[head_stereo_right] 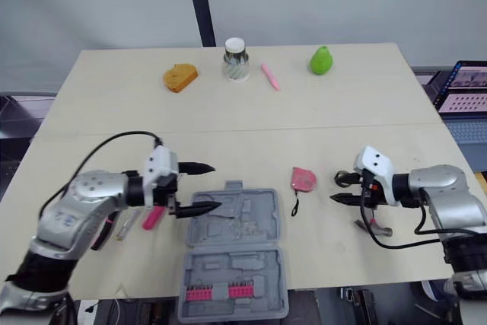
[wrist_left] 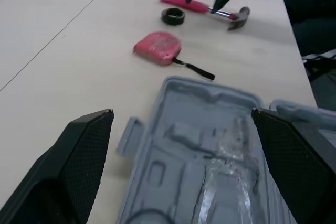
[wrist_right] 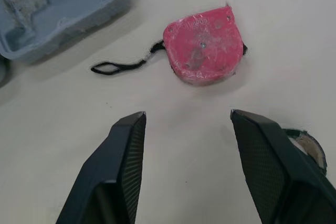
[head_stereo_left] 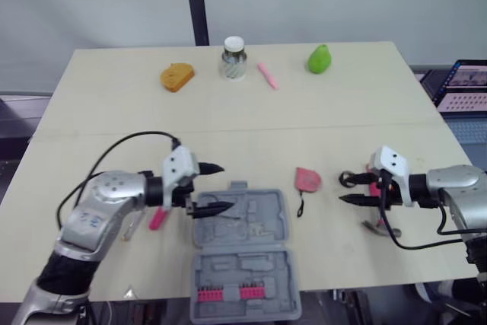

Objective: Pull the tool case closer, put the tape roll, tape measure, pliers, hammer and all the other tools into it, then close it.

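The grey tool case (head_stereo_left: 242, 249) lies open at the table's front centre, its lid toward me with a row of pink bits (head_stereo_left: 228, 293). My left gripper (head_stereo_left: 226, 186) stands open over the case's far left corner. A pink-handled tool (head_stereo_left: 158, 220) lies just left of the case. Right of the case lies the pink tape measure (wrist_right: 203, 44) with its black strap. My right gripper (head_stereo_left: 346, 189) is open beside the black tape roll (wrist_left: 172, 16), fingers pointing at the tape measure. The pink-handled hammer (wrist_left: 205, 8) lies under that gripper.
Along the far edge sit an orange piece (head_stereo_left: 176, 76), a lidded cup (head_stereo_left: 233, 58), a pink pen (head_stereo_left: 267, 75) and a green pear (head_stereo_left: 319, 58). A laptop (head_stereo_left: 464, 85) stands off the table's right side. A clear-handled tool (head_stereo_left: 131, 226) lies by my left arm.
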`<move>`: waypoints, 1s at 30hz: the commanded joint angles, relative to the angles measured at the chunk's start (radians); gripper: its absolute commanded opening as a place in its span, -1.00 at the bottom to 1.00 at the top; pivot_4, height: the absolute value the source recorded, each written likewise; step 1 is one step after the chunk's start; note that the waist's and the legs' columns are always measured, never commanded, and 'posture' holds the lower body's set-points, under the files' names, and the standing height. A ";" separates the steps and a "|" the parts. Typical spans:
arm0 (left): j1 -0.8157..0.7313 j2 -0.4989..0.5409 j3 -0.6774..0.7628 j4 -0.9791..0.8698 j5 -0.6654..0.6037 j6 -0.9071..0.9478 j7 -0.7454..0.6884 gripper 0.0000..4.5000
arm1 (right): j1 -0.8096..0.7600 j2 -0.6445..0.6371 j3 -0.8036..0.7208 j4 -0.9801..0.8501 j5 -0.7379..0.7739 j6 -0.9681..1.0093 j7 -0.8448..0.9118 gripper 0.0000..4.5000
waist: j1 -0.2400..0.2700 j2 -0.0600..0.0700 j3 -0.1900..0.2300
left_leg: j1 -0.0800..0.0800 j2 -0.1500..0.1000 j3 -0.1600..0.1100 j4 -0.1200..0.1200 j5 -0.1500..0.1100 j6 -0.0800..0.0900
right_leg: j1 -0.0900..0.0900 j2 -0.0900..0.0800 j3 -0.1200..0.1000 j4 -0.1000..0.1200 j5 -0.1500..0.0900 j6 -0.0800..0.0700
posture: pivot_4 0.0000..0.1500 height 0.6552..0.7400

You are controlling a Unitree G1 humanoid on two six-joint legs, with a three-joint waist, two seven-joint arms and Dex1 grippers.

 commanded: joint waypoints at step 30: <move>-0.042 -0.207 -0.142 0.068 0.158 -0.184 0.053 1.00 | -0.139 0.080 0.035 0.277 -0.154 -0.085 -0.095 0.15 | 0.000 -0.001 0.000 | 0.000 0.001 -0.003 0.002 0.001 0.001 | 0.002 0.000 -0.002 -0.001 0.000 0.001 | 1.00 1.00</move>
